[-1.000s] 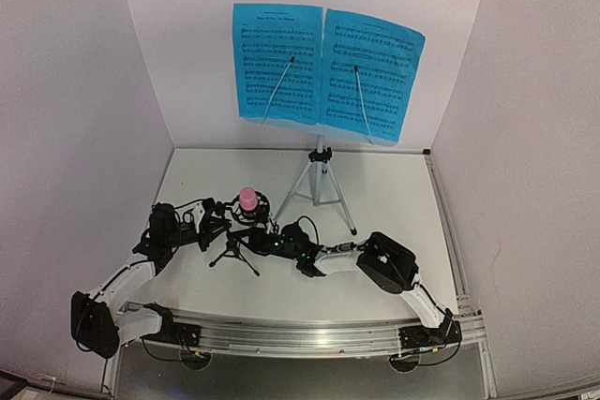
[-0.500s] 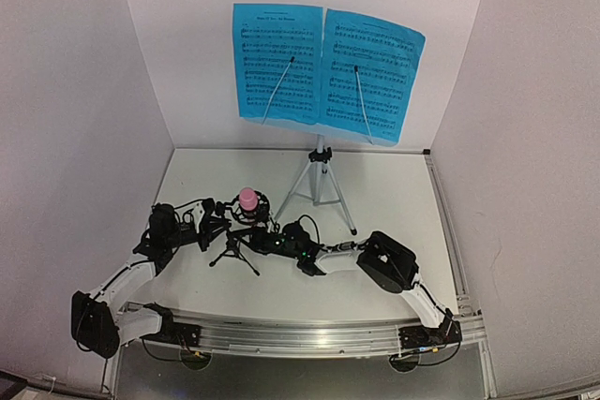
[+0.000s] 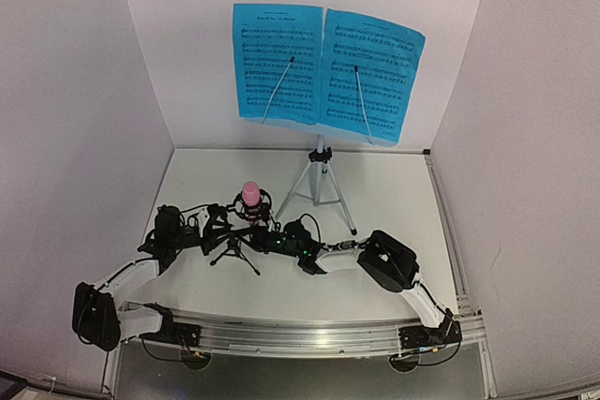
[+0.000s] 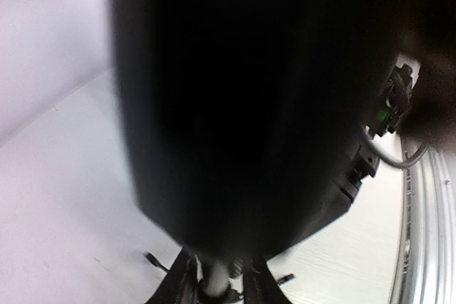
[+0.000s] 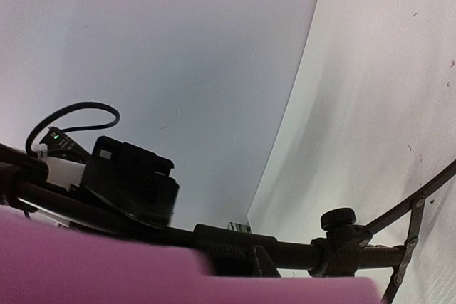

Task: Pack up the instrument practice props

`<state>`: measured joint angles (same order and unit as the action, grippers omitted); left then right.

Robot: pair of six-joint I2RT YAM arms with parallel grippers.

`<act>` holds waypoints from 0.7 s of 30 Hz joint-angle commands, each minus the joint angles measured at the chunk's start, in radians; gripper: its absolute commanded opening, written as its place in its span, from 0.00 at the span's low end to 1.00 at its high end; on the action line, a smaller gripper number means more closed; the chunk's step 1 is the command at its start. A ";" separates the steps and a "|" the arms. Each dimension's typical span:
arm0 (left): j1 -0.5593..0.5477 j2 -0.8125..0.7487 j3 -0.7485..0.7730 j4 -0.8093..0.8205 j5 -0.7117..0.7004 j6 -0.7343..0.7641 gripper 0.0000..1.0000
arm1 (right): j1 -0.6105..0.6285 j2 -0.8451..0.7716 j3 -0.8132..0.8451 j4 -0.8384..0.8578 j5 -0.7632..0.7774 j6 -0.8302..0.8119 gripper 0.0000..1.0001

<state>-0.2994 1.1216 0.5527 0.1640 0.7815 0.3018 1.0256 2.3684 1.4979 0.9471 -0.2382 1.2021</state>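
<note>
**Flagging tip-over risk at the mic stand**

Both arms sit low around the small black tripod mic stand (image 3: 234, 252), near-left part of the table (image 3: 394, 194). The pink microphone (image 3: 249, 193) stands upright in the ring mount. The left gripper (image 3: 217, 225) is on the stand's left and the right gripper (image 3: 272, 239) on its right, both tight against it.

Can't tell jaw opening or hold on either side. The left wrist view is blocked by a dark blurred mass at the lens. The right wrist view shows only pink mic body along the bottom edge and the black mount bar, no fingers.

The two blue music sheets (image 3: 277, 63) sit on the silver-tripod stand (image 3: 319, 185) at the back, well apart from both grippers.

Risks, as I judge them:
- The stand is light with thin legs, so uneven side pressure tips it.
- Tilt lets the mic slide out of the ring (it looks only seated, not clamped).
- The right forearm is near a silver tripod leg, so a wide sweep could knock it and shed the sheets.
- Both wrist cams are occluded, so there's no close view of contact.
</note>
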 commanded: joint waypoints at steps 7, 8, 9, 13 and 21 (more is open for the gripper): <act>-0.010 -0.044 0.067 -0.076 0.021 -0.021 0.33 | -0.006 0.001 0.013 -0.026 -0.012 -0.043 0.27; -0.007 -0.055 0.083 -0.089 0.021 -0.018 0.38 | -0.006 0.000 0.012 -0.027 -0.012 -0.045 0.27; -0.005 -0.068 0.094 -0.104 0.020 -0.012 0.44 | -0.006 -0.001 0.011 -0.029 -0.012 -0.047 0.27; 0.000 -0.142 0.090 -0.133 -0.003 0.012 0.69 | -0.006 -0.001 0.012 -0.037 -0.012 -0.056 0.28; -0.001 -0.154 0.088 -0.192 -0.021 0.021 0.69 | -0.006 -0.012 0.009 -0.051 -0.018 -0.076 0.30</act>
<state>-0.2993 0.9775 0.5978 -0.0166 0.7588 0.2967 1.0256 2.3684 1.4979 0.9399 -0.2519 1.1606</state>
